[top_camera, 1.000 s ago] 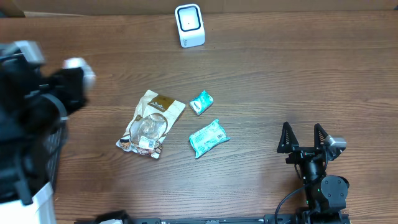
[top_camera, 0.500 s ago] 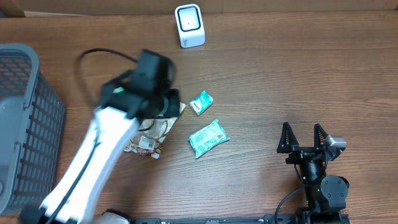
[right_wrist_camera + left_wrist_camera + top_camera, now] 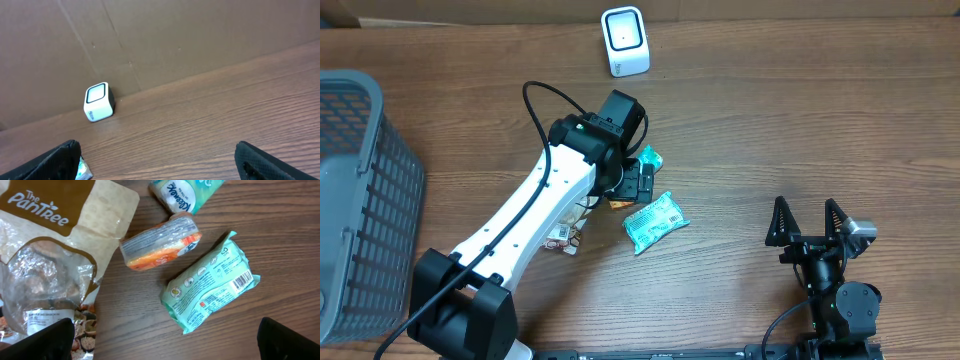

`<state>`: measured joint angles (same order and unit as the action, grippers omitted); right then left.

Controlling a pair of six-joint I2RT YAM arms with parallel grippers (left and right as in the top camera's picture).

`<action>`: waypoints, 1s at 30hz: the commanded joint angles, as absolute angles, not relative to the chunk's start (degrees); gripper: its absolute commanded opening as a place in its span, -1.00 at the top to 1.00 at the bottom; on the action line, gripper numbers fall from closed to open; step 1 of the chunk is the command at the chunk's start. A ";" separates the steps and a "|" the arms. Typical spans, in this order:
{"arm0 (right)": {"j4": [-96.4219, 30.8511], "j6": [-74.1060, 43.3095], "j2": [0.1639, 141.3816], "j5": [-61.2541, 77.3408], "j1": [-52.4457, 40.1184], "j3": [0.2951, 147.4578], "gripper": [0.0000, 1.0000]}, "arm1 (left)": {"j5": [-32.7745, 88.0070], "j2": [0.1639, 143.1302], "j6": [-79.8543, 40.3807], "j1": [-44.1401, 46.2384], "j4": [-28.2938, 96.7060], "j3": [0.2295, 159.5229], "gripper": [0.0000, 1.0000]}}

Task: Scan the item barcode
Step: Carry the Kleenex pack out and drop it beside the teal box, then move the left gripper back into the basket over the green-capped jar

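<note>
The grey basket (image 3: 360, 200) stands far to the left of the scanner (image 3: 624, 40) and poses no hazard; the left gripper (image 3: 167, 339) hangs released, fingers wide with nothing between them, over the cluster of items lying on the robot's side of the scanner, well apart from it; the right gripper (image 3: 810, 222) is likewise released, parked farther from the scanner, off to its right. Risk: the cluster is crowded, so a descent could pinch the brown pouch (image 3: 45, 255) or the green pack (image 3: 210, 287) along with the orange pack (image 3: 161, 245), judged the item to scan; it lies just beside the small tissue pack (image 3: 185, 190), its barcode is not visible, and it may reach the scanner facing wrongly. A second ago the left gripper was back by the basket and no orange pack lay in the cluster.
</note>
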<state>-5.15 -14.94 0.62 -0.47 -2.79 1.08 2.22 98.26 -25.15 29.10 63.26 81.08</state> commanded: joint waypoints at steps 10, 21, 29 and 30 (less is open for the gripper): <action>-4.69 -14.72 0.16 -1.23 -3.25 0.49 -1.00 | -2.00 84.14 -21.21 7.70 84.60 117.08 -0.99; -4.69 -14.72 0.16 -1.23 -3.25 0.49 -1.00 | -0.08 80.29 -21.08 -28.27 87.70 116.38 -1.00; -4.69 -14.72 0.16 -1.23 -3.25 0.49 -0.99 | -0.69 87.48 -25.10 -40.40 88.23 115.96 -1.00; -4.69 -14.72 0.16 -1.23 -3.25 0.49 -1.00 | -0.78 88.53 -25.15 -41.23 88.42 115.94 -1.00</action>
